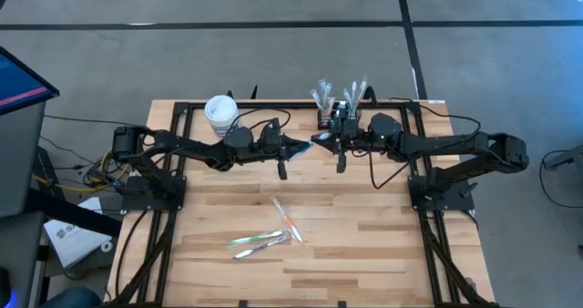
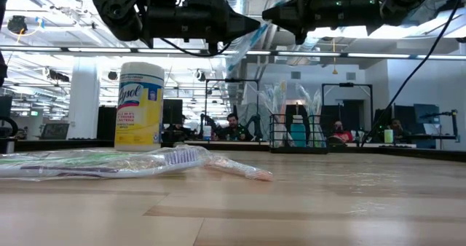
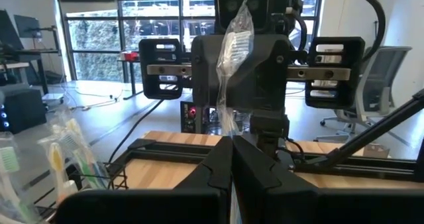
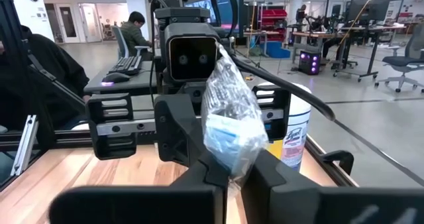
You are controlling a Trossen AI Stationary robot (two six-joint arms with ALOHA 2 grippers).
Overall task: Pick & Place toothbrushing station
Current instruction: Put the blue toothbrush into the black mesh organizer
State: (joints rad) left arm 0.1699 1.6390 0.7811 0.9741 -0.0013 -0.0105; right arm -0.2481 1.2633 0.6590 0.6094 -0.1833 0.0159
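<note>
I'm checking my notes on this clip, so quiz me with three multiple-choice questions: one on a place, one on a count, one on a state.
1. Where does the black wire-mesh caddy stand?
A) at the wooden table's far edge
B) mid-table
C) on the floor

2. How many loose wrapped toothbrushes lie on the table?
A) one
B) three
C) six

3. The clear-wrapped toothbrush in the air is:
A) dropped
B) clamped by the left gripper and the right gripper
C) in the caddy

Answers: A, as the high view shows it; B, three lie together near the front; B, both wrist views show jaws shut on it.
</note>
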